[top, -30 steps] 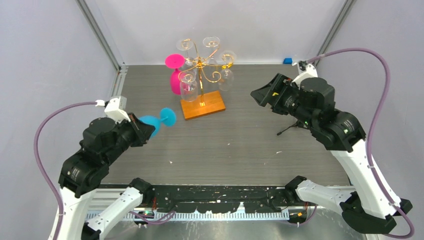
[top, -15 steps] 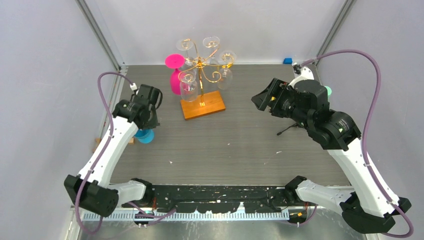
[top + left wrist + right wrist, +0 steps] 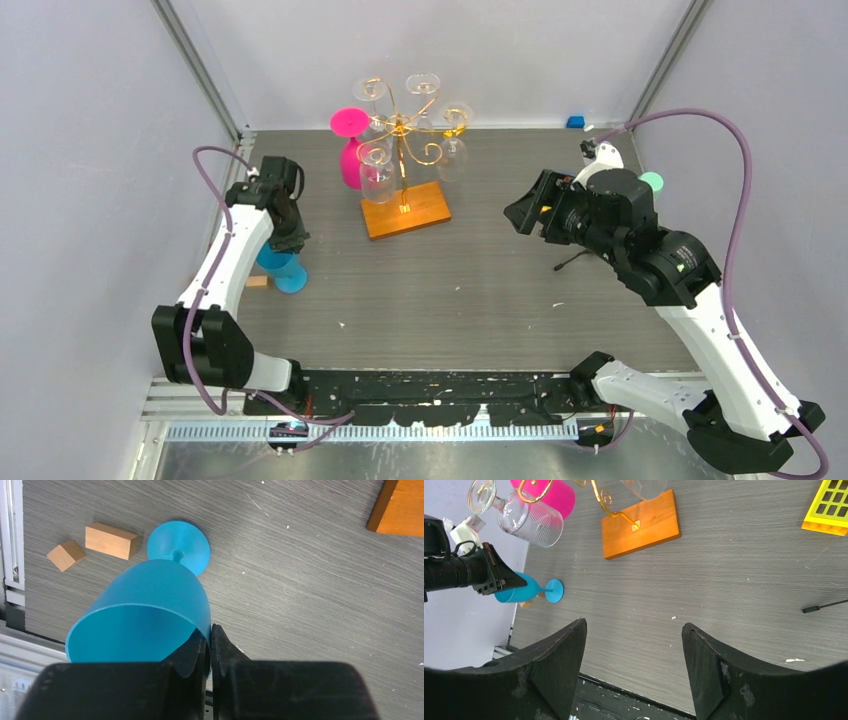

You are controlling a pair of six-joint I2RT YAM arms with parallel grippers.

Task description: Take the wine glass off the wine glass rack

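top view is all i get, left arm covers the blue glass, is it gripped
Observer: Yes. The left jaws are shut on the rim of the blue glass.
Operator: anything near its foot
Observer: Two wooden blocks lie just beside it.
Operator: right jaws holding anything
Observer: No, they are open, with nothing between them.

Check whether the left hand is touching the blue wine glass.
Touching. The left wrist view shows the left hand shut on the blue wine glass, its rim pinched between both fingers.
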